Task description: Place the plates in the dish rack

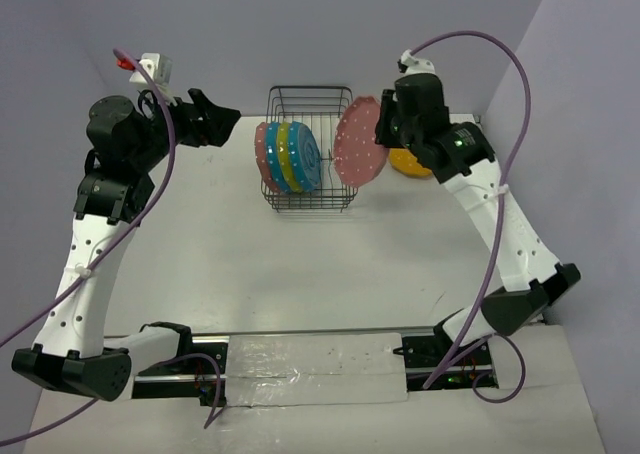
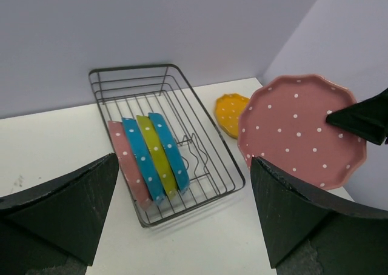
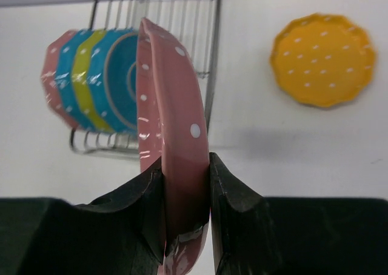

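The black wire dish rack [image 1: 310, 89] stands at the back middle of the table. Several plates stand upright in its left half: pink [image 1: 264, 154], teal [image 1: 277, 154], yellow-green [image 1: 289, 156] and teal [image 1: 310, 160]. My right gripper [image 1: 385, 124] is shut on the rim of a second pink plate [image 1: 360, 154] and holds it on edge, in the air just right of the rack. The right wrist view shows that plate [image 3: 173, 105] pinched between the fingers [image 3: 233, 190]. An orange-yellow plate [image 1: 410, 164] lies flat on the table to the right. My left gripper [image 1: 215, 114] is open and empty, raised left of the rack.
Purple walls close in the back and the right side of the table. The right half of the rack [image 2: 130, 69] holds no plates. The left wrist view shows the held pink plate [image 2: 301, 129] in front of the orange-yellow plate [image 2: 230, 112].
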Available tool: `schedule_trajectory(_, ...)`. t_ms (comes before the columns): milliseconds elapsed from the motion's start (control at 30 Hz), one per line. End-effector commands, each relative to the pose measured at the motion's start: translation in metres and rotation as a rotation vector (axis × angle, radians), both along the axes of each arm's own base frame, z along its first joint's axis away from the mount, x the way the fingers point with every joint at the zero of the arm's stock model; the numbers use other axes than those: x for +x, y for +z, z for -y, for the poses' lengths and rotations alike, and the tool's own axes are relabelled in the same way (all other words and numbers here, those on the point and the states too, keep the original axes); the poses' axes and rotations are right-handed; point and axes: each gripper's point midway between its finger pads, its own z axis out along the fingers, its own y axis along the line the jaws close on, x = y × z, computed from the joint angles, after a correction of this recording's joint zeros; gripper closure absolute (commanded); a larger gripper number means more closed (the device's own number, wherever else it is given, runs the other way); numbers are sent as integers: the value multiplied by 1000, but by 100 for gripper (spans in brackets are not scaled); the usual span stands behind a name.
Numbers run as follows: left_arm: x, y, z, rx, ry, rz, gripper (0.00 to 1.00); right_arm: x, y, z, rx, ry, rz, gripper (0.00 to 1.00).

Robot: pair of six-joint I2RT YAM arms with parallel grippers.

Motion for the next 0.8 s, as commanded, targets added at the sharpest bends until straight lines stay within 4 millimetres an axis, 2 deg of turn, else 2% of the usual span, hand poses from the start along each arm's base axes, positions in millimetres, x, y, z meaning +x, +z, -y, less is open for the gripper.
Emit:
schedule_trajectory(0, 11, 6, -20, -9, 116, 36, 1, 27, 74, 10, 44, -293, 273, 100)
schedule_trajectory(33, 11, 4, -21, -4, 122, 35, 1, 28, 78, 8, 23, -320, 292, 100)
schedule_trajectory(67, 12, 4, -25, -2, 141, 38, 1, 30, 69, -7, -28, -318, 288, 100)
schedule_trajectory(133, 12, 1, -31, 5, 172, 38, 1, 33, 67, -11, -102, -358, 317, 100)
schedule_trajectory(233, 12, -3, -38, 14, 201, 39, 1, 42, 50, -33, -153, -342, 320, 100)
schedule_trajectory(400, 14, -10, -55, 41, 291, 42, 1, 56, 33, -46, -259, -388, 326, 100)
schedule_trajectory(433, 14, -10, -58, 42, 305, 44, 1, 60, 24, -50, -292, -385, 318, 100)
schedule_trajectory(500, 16, -14, -66, 54, 352, 37, 1, 66, 21, -53, -310, -407, 339, 100)
schedule_trajectory(533, 15, -17, -67, 60, 355, 33, 1, 70, 12, -57, -345, -403, 334, 100)
schedule_trajectory(767, 15, -23, -81, 119, 415, 37, 1, 91, -13, -75, -385, -409, 318, 100)
